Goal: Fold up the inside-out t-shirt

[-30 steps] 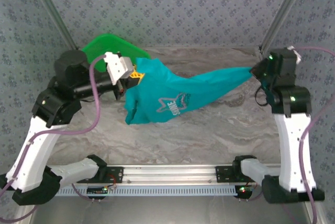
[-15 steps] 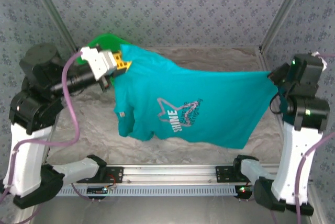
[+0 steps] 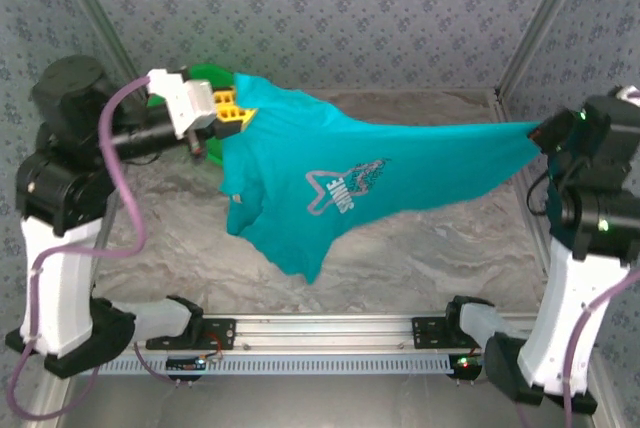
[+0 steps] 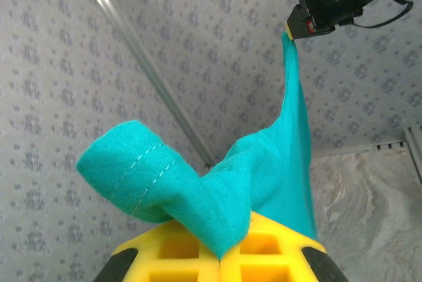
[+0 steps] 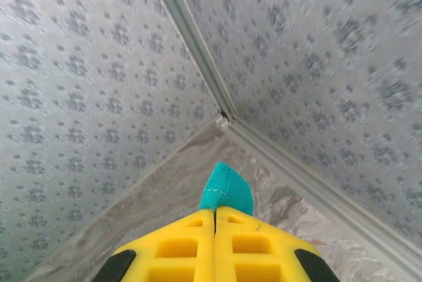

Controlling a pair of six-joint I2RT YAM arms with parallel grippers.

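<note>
Holding t-shirt (image 3: 340,188) stretched in air over surface (image 3: 450,248) | left end effector (image 3: 230,111) and right end effector (image 3: 541,134) each clamped on an edge | I should lower both evenly, tension level, so it lands flat.

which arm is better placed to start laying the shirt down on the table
Left, probably. Most of the t-shirt droops toward the table near the left tool. The right tool pinches just a taut corner by the table's right edge.
</note>
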